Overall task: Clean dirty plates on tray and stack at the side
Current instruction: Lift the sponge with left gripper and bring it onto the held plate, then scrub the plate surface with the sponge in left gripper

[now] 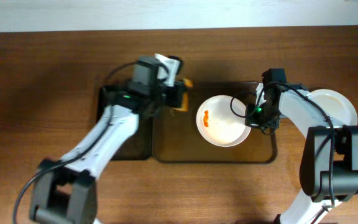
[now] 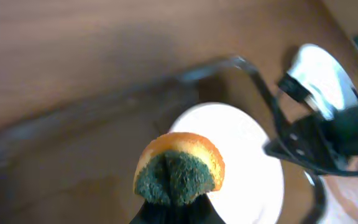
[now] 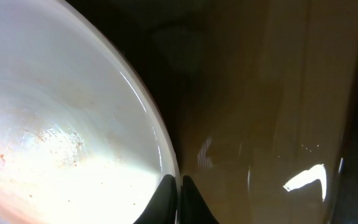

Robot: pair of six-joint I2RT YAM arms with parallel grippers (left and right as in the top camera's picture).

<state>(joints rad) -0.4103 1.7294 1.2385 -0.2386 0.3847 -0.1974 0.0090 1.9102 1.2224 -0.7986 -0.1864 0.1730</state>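
Note:
A white dirty plate (image 1: 225,124) with an orange smear (image 1: 207,117) lies on the dark tray (image 1: 166,149). My right gripper (image 1: 252,119) is shut on the plate's right rim; in the right wrist view the fingers (image 3: 178,196) pinch the rim of the plate (image 3: 55,143), which shows reddish specks. My left gripper (image 1: 178,93) is shut on an orange sponge with a green scrub face (image 2: 178,171), held above the tray just left of the plate (image 2: 241,162). A clean white plate (image 1: 334,106) sits on the table at the right.
A second dark tray section (image 1: 126,146) lies under my left arm. Black cables (image 2: 272,106) run from the right arm over the tray's far edge. Brown wooden table (image 1: 42,93) surrounds the trays.

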